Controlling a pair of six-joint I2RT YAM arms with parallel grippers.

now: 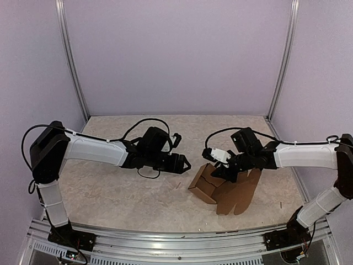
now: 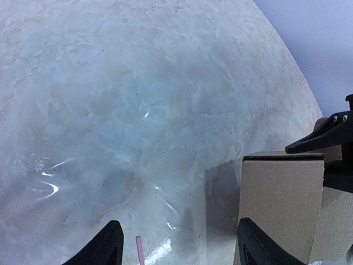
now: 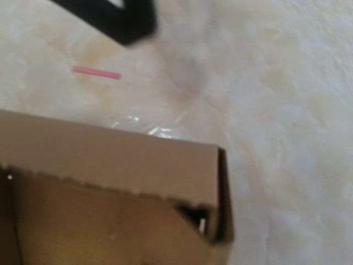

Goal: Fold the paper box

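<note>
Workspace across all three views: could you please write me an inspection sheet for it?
Surface: beige marbled tabletop, glossy.
Job's things: plain brown cardboard paper box, partly folded; one walled end raised, flat flaps lying toward the near edge.
Clutter: small pink stick on the tabletop beside the box.
Grippers: left gripper open, holding nothing, just left of the box; right gripper at the box, its grip hidden.
Cables: black cables loop over both arms, apart from the box.
Surroundings: pale lilac walls, aluminium frame posts.
</note>
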